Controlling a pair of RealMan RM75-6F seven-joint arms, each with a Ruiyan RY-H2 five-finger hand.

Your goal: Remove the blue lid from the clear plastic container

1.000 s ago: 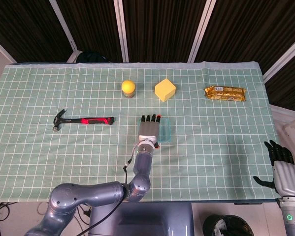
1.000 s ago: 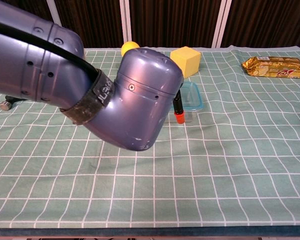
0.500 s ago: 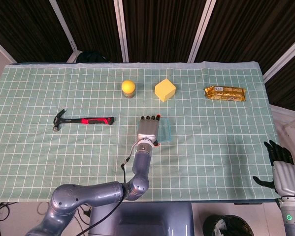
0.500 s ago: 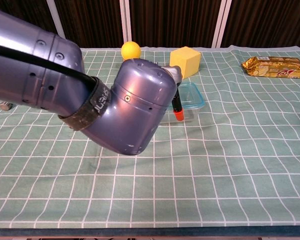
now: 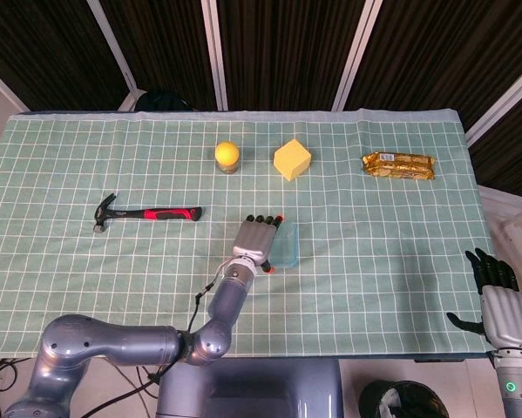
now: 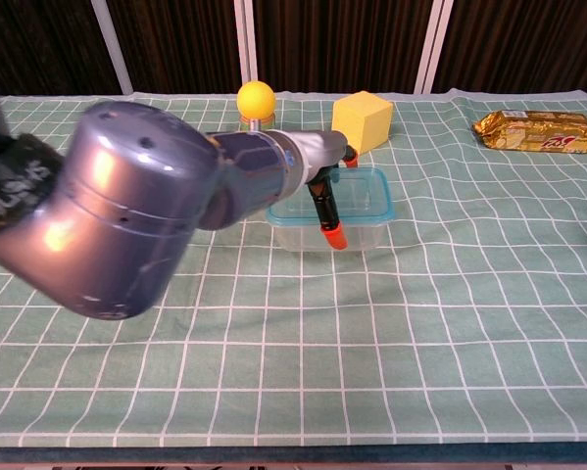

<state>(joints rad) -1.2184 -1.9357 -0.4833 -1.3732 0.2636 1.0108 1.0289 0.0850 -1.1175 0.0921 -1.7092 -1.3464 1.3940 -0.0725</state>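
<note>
Left hand (image 5: 257, 238): drew back toward the robot over the container (image 6: 332, 210), fingers apart, holding nothing. Lid (image 6: 371, 189) stayed seated. Right hand (image 5: 499, 296): idle, open.

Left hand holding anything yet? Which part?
Cannot tell. The left hand lies over the container, a finger down at its near rim, but neither view shows a closed hold. Right hand hangs off the table, holding nothing.
</note>
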